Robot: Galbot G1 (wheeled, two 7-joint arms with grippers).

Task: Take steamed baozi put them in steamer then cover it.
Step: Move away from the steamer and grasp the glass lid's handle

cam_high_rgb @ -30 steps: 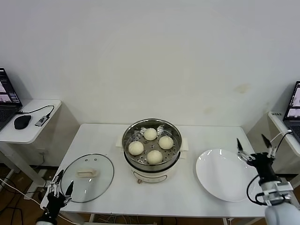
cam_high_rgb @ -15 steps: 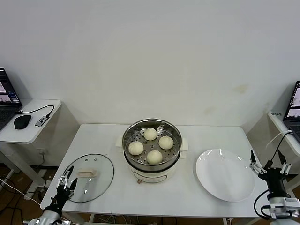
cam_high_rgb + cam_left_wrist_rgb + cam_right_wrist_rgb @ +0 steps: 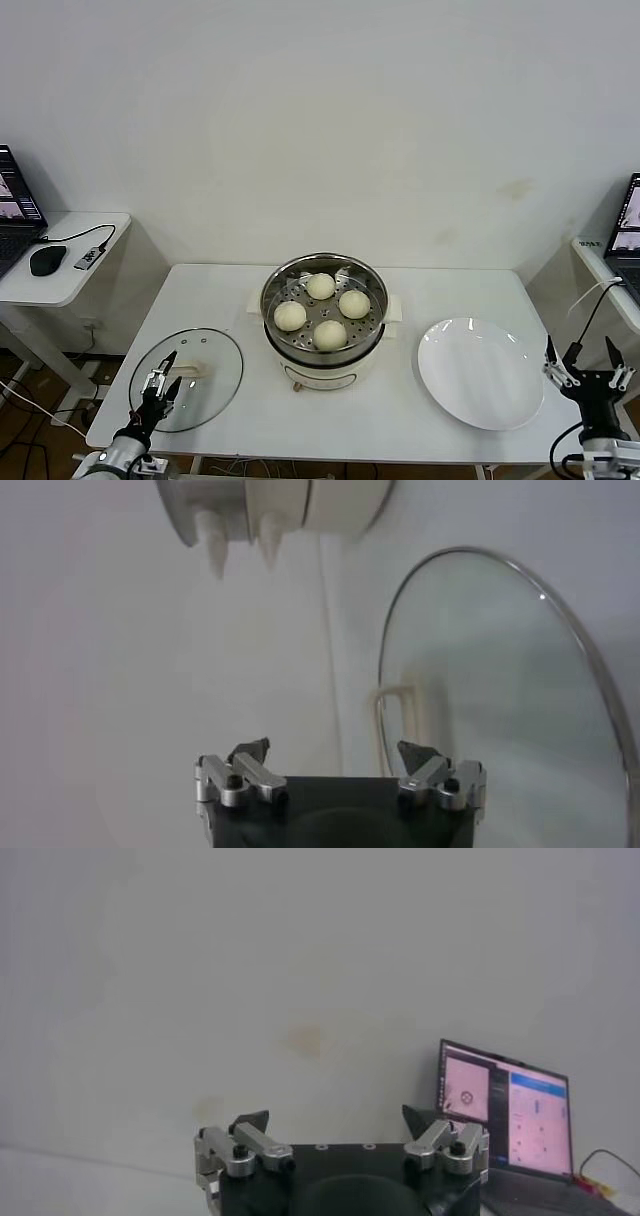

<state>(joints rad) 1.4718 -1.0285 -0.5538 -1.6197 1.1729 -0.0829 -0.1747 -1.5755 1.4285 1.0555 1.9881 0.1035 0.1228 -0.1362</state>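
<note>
Several cream-white steamed baozi [image 3: 322,306] lie on the perforated tray inside the shiny steel steamer [image 3: 271,313] at the table's middle. The cover [image 3: 215,355], a clear glass lid with a white handle [image 3: 189,370], lies flat on the table's left front; the left wrist view shows the cover [image 3: 500,710] and the steamer's base [image 3: 270,505] too. My left gripper [image 3: 159,386] hovers open over the cover's near edge, just short of the handle. My right gripper [image 3: 583,365] stands open and empty past the table's right front edge, beside the white plate [image 3: 480,372].
A side table with a laptop and mouse [image 3: 47,260] stands at the left. Another laptop [image 3: 505,1118] sits on a stand at the right, by my right arm. The white wall rises behind the table.
My left gripper has moved down and to the right onto the cover's near edge. My right gripper has drawn back off the plate, down and to the right past the table's edge.
</note>
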